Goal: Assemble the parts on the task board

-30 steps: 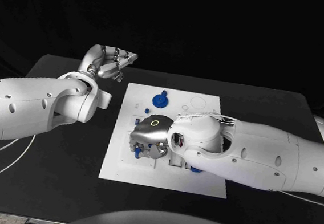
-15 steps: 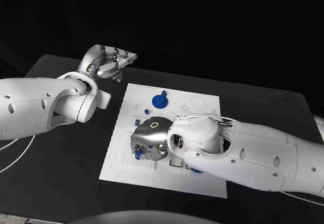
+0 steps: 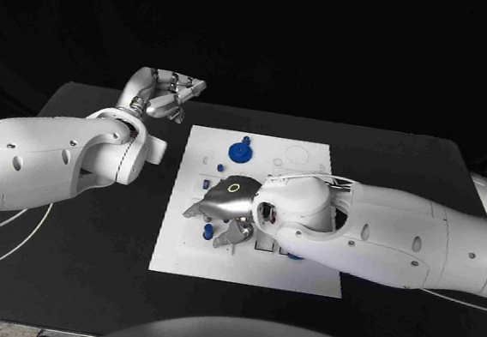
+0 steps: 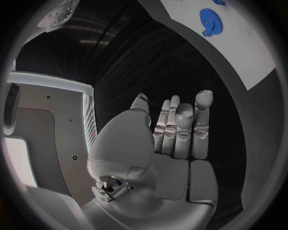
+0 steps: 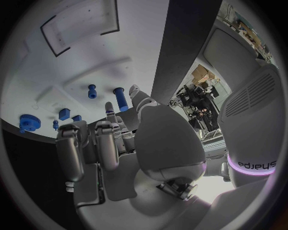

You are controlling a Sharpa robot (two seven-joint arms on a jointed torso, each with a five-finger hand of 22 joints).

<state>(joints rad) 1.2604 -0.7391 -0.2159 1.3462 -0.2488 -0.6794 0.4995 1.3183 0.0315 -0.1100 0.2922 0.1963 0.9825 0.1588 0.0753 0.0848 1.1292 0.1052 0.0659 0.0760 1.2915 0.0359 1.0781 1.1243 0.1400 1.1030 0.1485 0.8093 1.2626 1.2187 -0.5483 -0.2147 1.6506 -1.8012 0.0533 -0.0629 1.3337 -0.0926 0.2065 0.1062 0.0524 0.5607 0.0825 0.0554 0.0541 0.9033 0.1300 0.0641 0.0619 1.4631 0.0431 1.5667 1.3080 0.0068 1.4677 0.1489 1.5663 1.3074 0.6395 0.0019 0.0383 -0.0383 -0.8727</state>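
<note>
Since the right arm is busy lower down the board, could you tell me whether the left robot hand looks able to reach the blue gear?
Probably yes. The left robot hand holds nothing and hovers off the task board beside its far left corner. The blue gear lies uncovered near that end, and the right robot hand works nearer the robot, leaving the way free.

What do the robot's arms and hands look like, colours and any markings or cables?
Both arms are smooth white shells; a pale cable trails from the left one. The left hand and right hand are silver metal with many fingers. The right wrist carries a glowing ring, the name "Sharpa" printed beside it.
</note>
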